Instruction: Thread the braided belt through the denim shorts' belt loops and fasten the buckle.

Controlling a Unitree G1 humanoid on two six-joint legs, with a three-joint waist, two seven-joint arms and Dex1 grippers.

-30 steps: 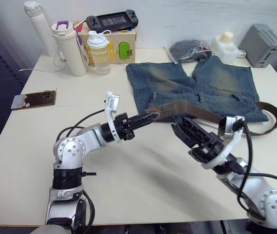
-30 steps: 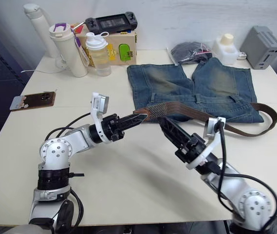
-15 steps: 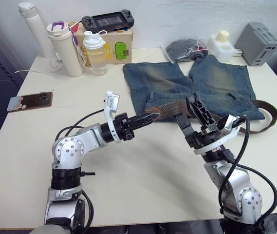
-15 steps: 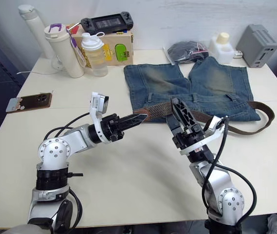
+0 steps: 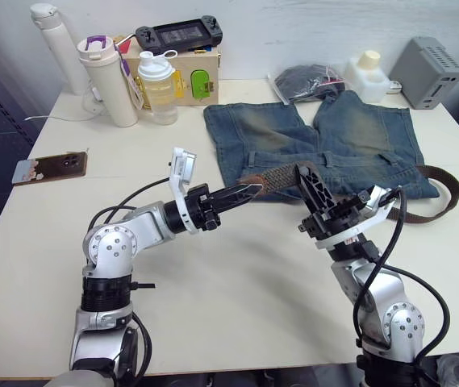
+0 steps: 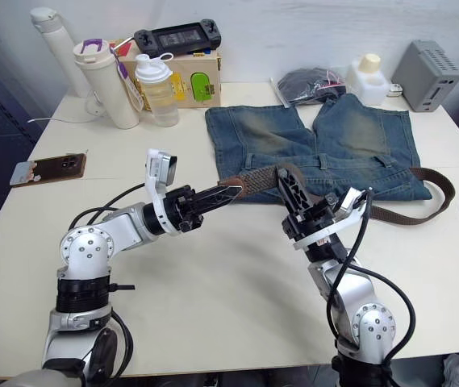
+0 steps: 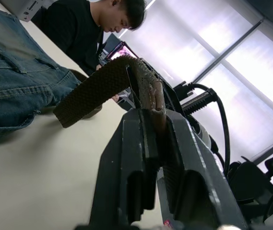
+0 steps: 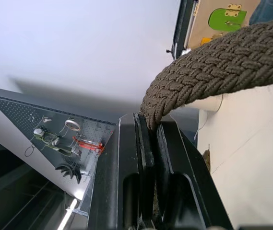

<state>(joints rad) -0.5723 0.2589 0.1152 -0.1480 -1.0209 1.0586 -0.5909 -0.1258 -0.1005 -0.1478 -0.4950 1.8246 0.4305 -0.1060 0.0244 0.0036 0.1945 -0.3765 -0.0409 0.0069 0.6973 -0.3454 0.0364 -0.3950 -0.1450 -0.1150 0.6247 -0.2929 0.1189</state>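
Belt threading is the step in hand, judging by the hold: the braided belt (image 5: 281,179) lies across the middle of the frame along the waistband of the denim shorts (image 5: 318,141), its long axis left to right, its tip pointing left. The left gripper (image 5: 249,190) is closed on that tip; the right gripper (image 5: 303,171) is closed on the strap just right of it. Next the tip must be steered into a belt loop; the belt's far end curves off at the right edge.
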